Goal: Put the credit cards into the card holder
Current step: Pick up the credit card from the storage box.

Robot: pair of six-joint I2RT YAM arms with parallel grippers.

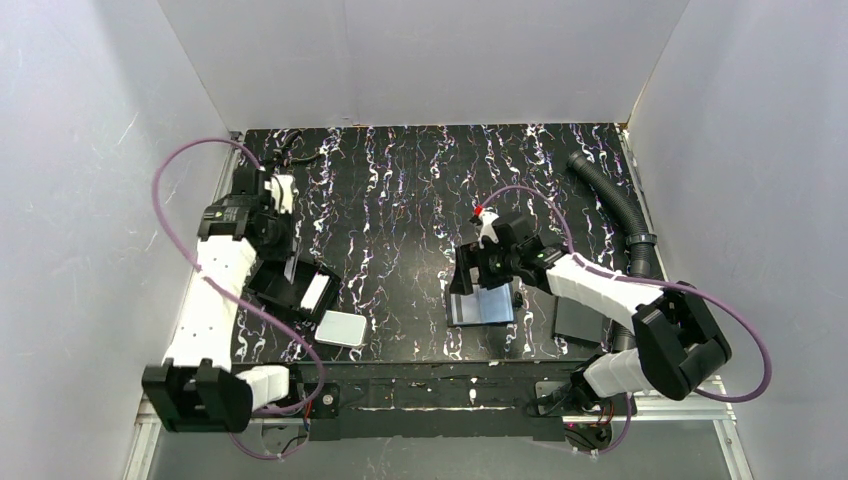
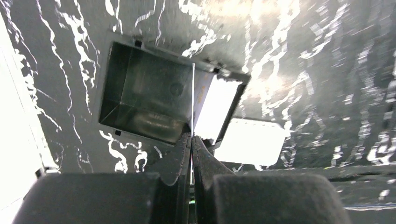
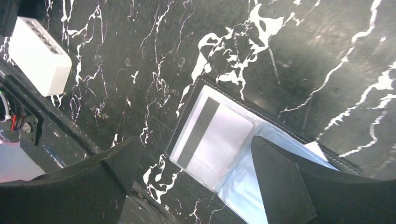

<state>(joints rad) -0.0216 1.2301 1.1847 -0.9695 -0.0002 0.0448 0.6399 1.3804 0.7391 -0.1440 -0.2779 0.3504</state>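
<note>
My left gripper [image 2: 192, 137] is shut on a credit card [image 2: 193, 98], seen edge on as a thin pale line rising from the jaws over a black open box [image 2: 140, 93]. More pale credit cards [image 2: 217, 107] lie in that box's right end. The card holder [image 1: 482, 305] lies open on the table with its bluish clear pockets up. One credit card [image 3: 215, 135] with a dark stripe sits in its left pocket. My right gripper [image 3: 194, 140] is open above the holder. Its right finger [image 3: 280, 177] is over the blue pockets and the other finger [image 3: 107, 168] over the table.
A thick white rounded slab [image 1: 342, 328] lies near the front edge beside the black box [image 1: 295, 285]. A flat black plate [image 1: 575, 318] lies right of the holder. A black ribbed hose [image 1: 615, 205] runs along the right side. White walls close in the table.
</note>
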